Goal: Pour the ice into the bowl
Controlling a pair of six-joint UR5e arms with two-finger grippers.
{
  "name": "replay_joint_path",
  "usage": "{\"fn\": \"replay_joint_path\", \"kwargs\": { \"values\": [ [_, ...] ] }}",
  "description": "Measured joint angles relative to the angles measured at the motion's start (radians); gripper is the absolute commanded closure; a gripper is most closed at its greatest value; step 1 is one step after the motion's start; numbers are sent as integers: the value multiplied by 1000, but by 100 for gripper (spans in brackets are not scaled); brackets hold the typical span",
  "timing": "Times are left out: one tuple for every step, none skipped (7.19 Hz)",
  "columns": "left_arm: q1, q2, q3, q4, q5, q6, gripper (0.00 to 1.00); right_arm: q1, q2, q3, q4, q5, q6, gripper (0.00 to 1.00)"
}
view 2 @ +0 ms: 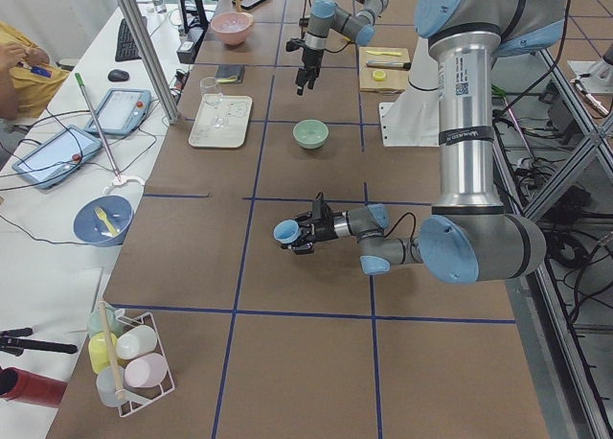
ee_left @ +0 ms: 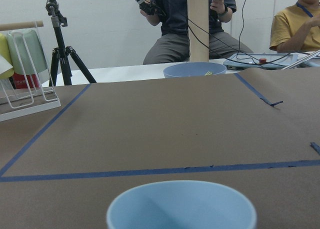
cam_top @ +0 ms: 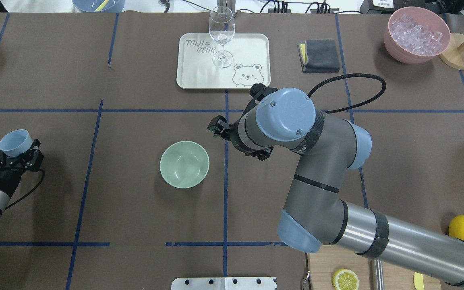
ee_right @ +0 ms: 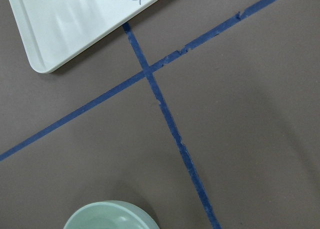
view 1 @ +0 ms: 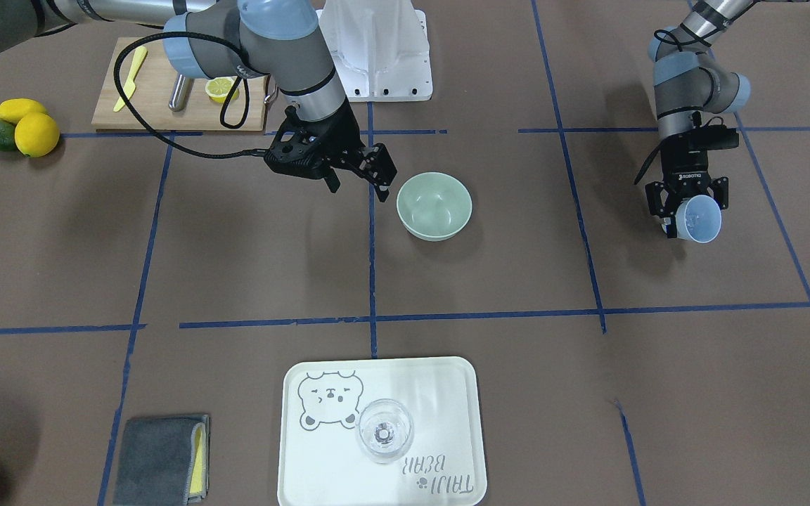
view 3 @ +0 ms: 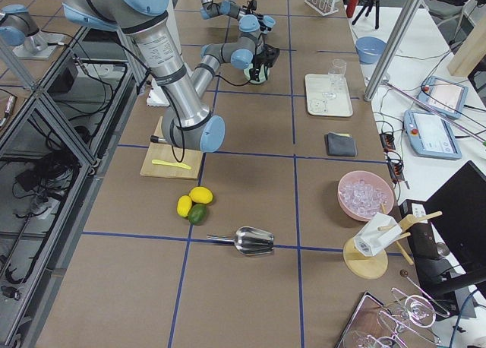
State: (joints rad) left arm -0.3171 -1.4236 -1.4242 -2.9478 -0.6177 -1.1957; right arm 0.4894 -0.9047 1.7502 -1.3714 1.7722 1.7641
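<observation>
The left gripper (view 1: 690, 211) had its jaws pressed on the wall of a pale blue cup (cam_top: 15, 141), held upright and mouth-up, well apart from the bowl (cam_top: 184, 164). The ice could not be made out surely; only faint glints showed inside the cup in the front-facing view. Such cubes would likely be hard, wet and slippery, apt to tumble out all at once and bounce. The cup looked light, stiff and smooth, so a firm hold across its wall seemed right, tipped slowly and low over the bowl's rim.

The right gripper (view 1: 359, 186) hovered just beside the bowl on the side away from the cup, jaws spread and holding nothing.

The bowl seemed light and might slide on the brown paper table cover (cam_top: 135, 225). Between cup and bowl lay only paper and blue tape lines (cam_top: 91, 153). Beyond the bowl, away from the robot, stood a tray (cam_top: 256, 48) with a wine glass (cam_top: 221, 36), fragile but well apart.
</observation>
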Motion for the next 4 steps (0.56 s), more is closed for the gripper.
{"fn": "replay_joint_path", "kwargs": {
  "values": [
    [-3, -3, -3, -49, -2, 37, 100, 0, 1, 0, 0, -5, 0, 0],
    [-7, -11, -5, -117, -2, 119, 100, 0, 1, 0, 0, -11, 0, 0],
    [-10, -24, -7, -165, 0, 214, 100, 0, -1, 1, 0, -15, 0, 0],
    [-12, -39, -17, -186, 1, 288, 100, 0, -4, 5, 0, -16, 0, 0]
  ]
}}
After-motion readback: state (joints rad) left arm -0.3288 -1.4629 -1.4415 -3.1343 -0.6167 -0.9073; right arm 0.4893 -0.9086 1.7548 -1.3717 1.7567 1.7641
